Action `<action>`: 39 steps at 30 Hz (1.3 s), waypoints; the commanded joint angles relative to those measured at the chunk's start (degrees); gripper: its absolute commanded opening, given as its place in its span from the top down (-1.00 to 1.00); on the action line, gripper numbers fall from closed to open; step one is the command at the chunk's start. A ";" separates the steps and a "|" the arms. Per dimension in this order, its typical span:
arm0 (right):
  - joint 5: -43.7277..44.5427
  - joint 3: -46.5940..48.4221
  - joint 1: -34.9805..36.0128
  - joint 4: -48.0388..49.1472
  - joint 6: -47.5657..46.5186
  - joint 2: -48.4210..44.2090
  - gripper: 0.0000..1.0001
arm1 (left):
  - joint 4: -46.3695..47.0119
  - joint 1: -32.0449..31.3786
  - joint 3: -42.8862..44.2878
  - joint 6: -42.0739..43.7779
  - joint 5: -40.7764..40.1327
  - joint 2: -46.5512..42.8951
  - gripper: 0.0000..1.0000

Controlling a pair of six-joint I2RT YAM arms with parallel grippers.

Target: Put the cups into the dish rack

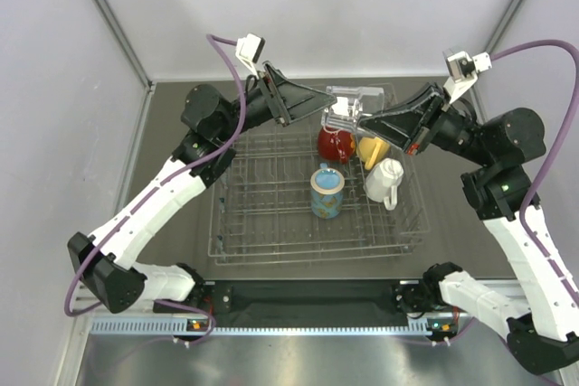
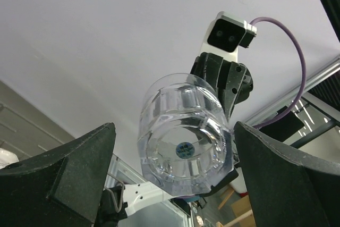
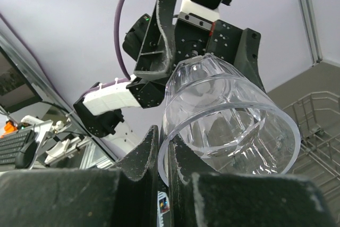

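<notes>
Top external view: right gripper (image 1: 366, 122) pinches the clear glass (image 1: 348, 101) by its rim above the far edge of the dish rack (image 1: 235, 223); left gripper (image 1: 318, 101) gapes wide, fingers either side of the glass.

Dark tabletop (image 1: 448, 234), the grey wire dish rack (image 1: 262, 214) flat on its middle.

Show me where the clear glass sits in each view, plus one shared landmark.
Top external: clear glass upper centre, by the dish rack's far edge.
Left wrist: glass dead centre, base toward the camera.
Right wrist: glass centre, rim pinched by the right tool.
Landmark: the right tool, at the glass in all three.
</notes>
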 commanded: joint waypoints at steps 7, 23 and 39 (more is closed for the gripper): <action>0.73 0.61 1.58 5.69 -0.84 0.11 1.00 | -1.43 0.01 2.84 -0.81 4.23 0.12 -0.91; 1.96 -0.35 2.37 2.26 -3.21 -0.24 0.99 | -1.34 0.01 4.59 -3.97 5.99 2.67 0.60; 17.67 4.04 2.37 -25.04 -16.73 -3.22 -1.00 | -46.54 0.10 20.48 17.20 -8.83 3.11 1.00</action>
